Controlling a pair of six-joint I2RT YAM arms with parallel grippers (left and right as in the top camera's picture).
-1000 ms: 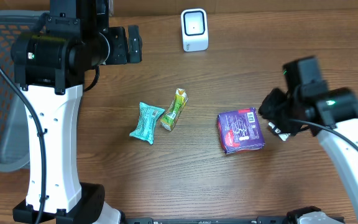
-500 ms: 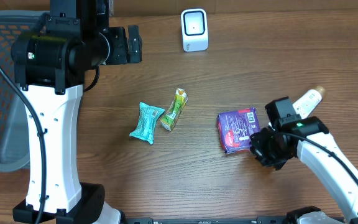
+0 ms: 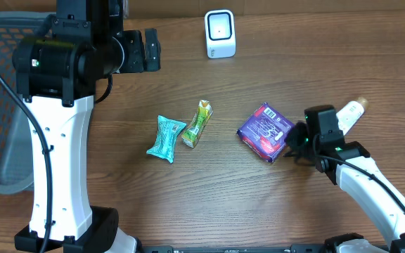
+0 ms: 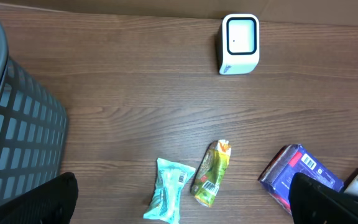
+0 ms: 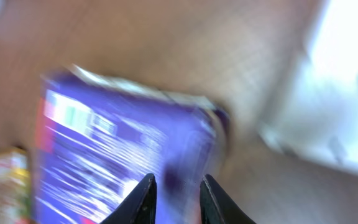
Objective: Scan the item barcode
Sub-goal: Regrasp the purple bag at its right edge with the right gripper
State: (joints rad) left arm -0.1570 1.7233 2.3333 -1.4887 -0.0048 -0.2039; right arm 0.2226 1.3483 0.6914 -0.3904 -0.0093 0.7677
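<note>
- Right hand [image 3: 293, 139]: its fingers stand narrow, at the right edge of the purple packet [image 3: 264, 131]. The hand reads best from overhead.
- The purple packet is glossy and boxy, with white print and a red patch. It sits skewed on the tabletop [image 3: 216, 190], right of centre.
- The right wrist view is badly smeared. We make out two dark fingertips [image 5: 146, 190] close together and the purple face just beyond them. We cannot tell exactly where they touch.
- A white tube-like object [image 3: 350, 111] with a tan tip lies just beside the right arm. What it is, we cannot make out.
- A green-yellow sachet [image 3: 197, 124] and a teal wrapper [image 3: 165, 138], both crinkled foil, lie side by side at mid-table, well apart from the purple packet.
- The left wrist view shows small barcodes on the sachet and the teal wrapper, and a white label on the purple packet.
- Left hand [image 3: 149, 49]: wide and holding nothing. Its dark fingers [image 4: 48, 202] are cut off at the bottom corners of its own view.
- A grey lattice basket [image 4: 11, 124] sits at the left, only partly in frame.
- Farthest is the scanner [image 3: 220, 33], a white rounded block with a dark window, standing upright.
</note>
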